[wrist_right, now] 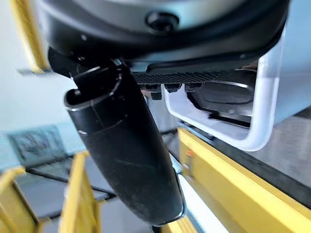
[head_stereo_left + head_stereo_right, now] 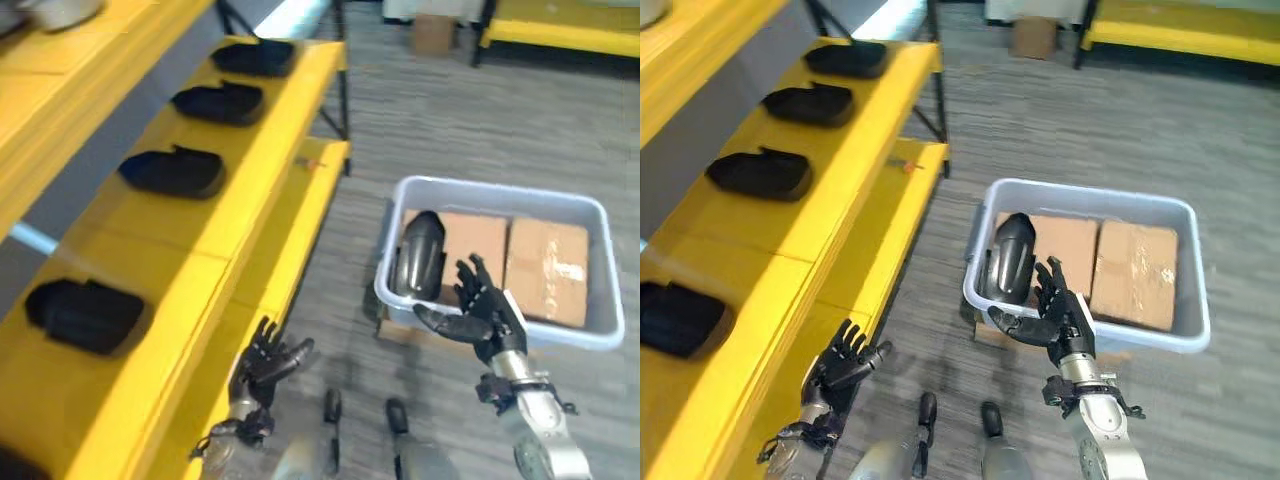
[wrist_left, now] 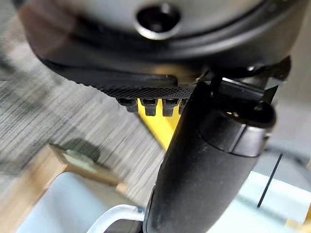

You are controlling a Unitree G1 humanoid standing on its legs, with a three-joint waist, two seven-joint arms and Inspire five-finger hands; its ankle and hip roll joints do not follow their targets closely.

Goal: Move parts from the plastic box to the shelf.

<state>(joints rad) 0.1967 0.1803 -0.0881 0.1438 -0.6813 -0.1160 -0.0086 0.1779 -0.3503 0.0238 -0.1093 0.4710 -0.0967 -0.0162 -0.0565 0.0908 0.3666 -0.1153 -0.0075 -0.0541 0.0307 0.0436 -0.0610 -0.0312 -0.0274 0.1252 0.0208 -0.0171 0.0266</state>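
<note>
Parts are what this job turns on, and from the left eye view four dark ones (image 2: 173, 171) already lie in a row along the yellow shelf (image 2: 255, 180), while one more dark part (image 2: 420, 255) leans upright inside the plastic box (image 2: 500, 195), against its near-left wall, on brown cardboard (image 2: 545, 265). So most of the work looks done, with at least that one piece left to carry over. The right hand (image 2: 478, 315) hovers at the box's near rim just beside that part, fingers spread and holding nothing. The left hand (image 2: 268, 362) hangs low by the shelf's edge, fingers loosely spread, also empty.

The right eye view shows the same layout; the box sits on a cardboard box on the grey striped carpet (image 2: 1060, 110), with more yellow racking (image 2: 1180, 20) across the room.

The left wrist view looks past the left hand's straight fingers and thumb to carpet and a sliver of yellow.

The right wrist view shows the box's pale wall with something dark inside.
</note>
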